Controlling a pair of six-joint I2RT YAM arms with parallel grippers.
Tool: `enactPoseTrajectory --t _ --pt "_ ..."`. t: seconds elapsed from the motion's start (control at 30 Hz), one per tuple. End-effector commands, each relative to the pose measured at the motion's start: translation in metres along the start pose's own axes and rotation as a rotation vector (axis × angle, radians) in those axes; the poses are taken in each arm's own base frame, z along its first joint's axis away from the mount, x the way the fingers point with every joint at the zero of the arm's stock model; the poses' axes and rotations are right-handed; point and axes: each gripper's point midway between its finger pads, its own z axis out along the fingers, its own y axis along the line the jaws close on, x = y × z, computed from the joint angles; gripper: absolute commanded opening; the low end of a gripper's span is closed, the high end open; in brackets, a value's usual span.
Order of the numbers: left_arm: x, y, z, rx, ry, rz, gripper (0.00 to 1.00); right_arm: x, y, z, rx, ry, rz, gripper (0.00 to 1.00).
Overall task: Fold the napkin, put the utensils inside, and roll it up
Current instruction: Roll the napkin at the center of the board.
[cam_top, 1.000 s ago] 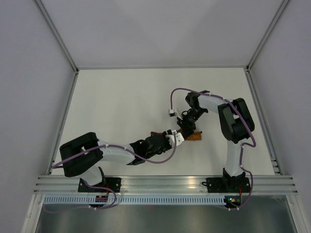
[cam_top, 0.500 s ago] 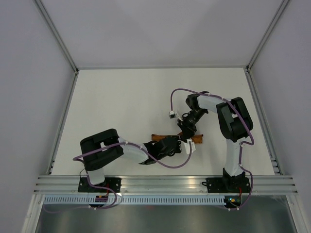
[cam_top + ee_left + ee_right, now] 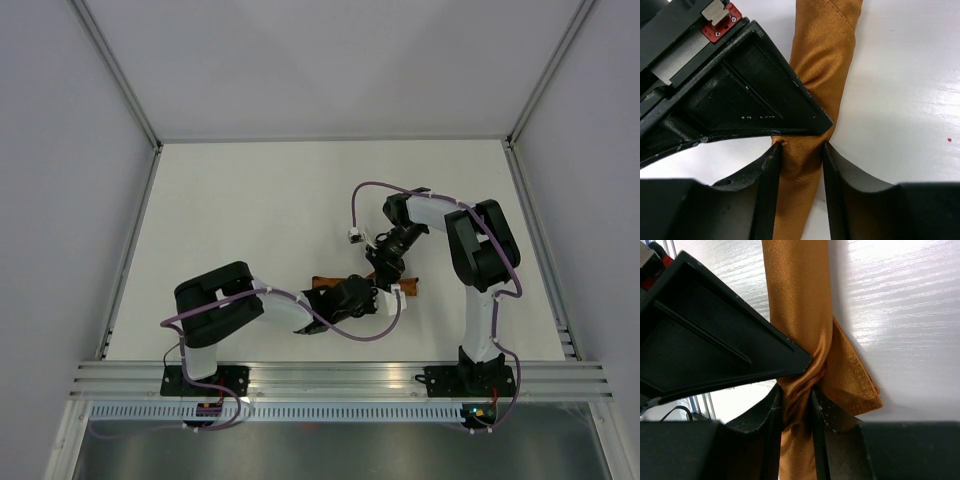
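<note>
The napkin (image 3: 323, 282) lies as a narrow orange-brown roll on the white table, between the two arms. My left gripper (image 3: 377, 298) is shut on the roll near its right part; in the left wrist view the cloth (image 3: 823, 55) is squeezed between the fingers (image 3: 800, 148). My right gripper (image 3: 384, 272) comes down from behind and is shut on the same roll (image 3: 798, 295), bunching the fabric at its tips (image 3: 796, 390). A loose folded corner (image 3: 852, 382) sticks out beside the right fingers. The utensils are hidden.
The two grippers stand very close, and each one's black body (image 3: 745, 95) fills the upper left of the other's wrist view. Grey enclosure walls (image 3: 60, 200) ring the table. An aluminium rail (image 3: 340, 378) runs along the near edge.
My left arm has swung to the right and its gripper has slid along the roll toward the right gripper. The right gripper has stayed almost still, holding the cloth.
</note>
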Motion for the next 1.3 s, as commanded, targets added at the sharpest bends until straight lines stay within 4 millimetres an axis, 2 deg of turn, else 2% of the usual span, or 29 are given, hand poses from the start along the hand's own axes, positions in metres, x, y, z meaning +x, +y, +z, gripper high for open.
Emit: enactPoseTrajectory --t 0.0,0.2,0.3,0.33,0.5,0.8,0.83,0.87,1.07,1.27 --pt "0.015 -0.015 0.007 0.091 0.054 0.020 0.41 0.044 -0.039 0.018 0.074 0.171 -0.035 0.31" --pt "0.023 -0.027 0.006 0.195 0.084 -0.022 0.28 0.043 -0.038 0.017 0.072 0.170 -0.026 0.34" --pt "0.025 -0.032 0.005 0.237 0.096 -0.037 0.18 0.041 -0.037 0.014 0.082 0.162 -0.020 0.42" --pt "0.026 -0.034 0.005 0.244 0.100 -0.042 0.17 0.041 -0.038 0.014 0.085 0.159 -0.019 0.48" --pt "0.032 -0.042 0.002 0.287 0.112 -0.061 0.16 0.030 -0.038 0.001 0.140 0.127 -0.028 0.64" --pt "0.031 -0.042 0.002 0.327 0.106 -0.099 0.17 0.007 -0.044 -0.029 0.278 0.042 0.010 0.71" --pt "0.032 -0.042 0.002 0.329 0.108 -0.104 0.17 0.006 -0.042 -0.030 0.278 0.033 0.013 0.78" --pt "0.032 -0.042 0.002 0.331 0.107 -0.108 0.17 0.004 -0.041 -0.033 0.282 0.022 0.013 0.98" --pt "0.033 -0.042 0.002 0.352 0.114 -0.136 0.18 -0.001 -0.041 -0.045 0.322 -0.025 0.017 0.98" --pt "0.034 -0.040 0.000 0.422 0.123 -0.201 0.18 -0.010 -0.041 -0.071 0.374 -0.122 0.030 0.97"
